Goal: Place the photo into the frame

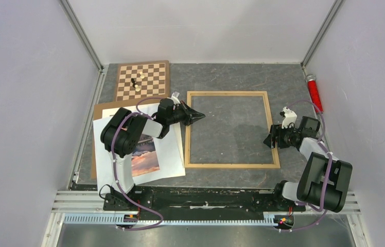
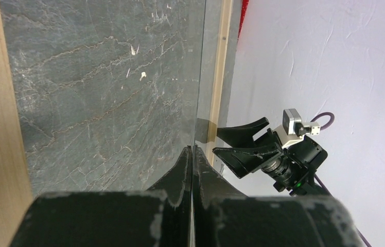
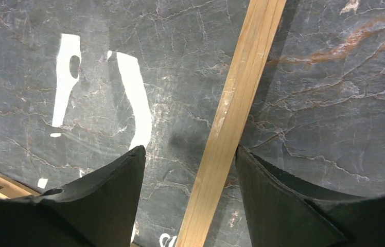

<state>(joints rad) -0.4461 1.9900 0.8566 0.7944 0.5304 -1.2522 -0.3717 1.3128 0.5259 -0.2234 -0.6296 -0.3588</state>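
Observation:
The light wooden frame (image 1: 226, 93) lies flat in the middle of the table. The photo (image 1: 145, 154), with its orange-pink sky, rests on white sheets (image 1: 170, 154) to the frame's left, partly under my left arm. Over the frame's left bar, my left gripper (image 1: 202, 116) is shut on the edge of a thin clear pane (image 2: 200, 77), seen edge-on in the left wrist view. My right gripper (image 1: 272, 139) is open and straddles the frame's right bar (image 3: 237, 92), which lies right at the tip of one finger. White reflections show on the pane (image 3: 134, 98) inside that bar.
A chessboard (image 1: 143, 81) with a few pieces sits at the back left. A brown backing board (image 1: 98, 110) lies under the white sheets. A red cylinder (image 1: 314, 92) lies along the right wall. Walls close in the table on three sides.

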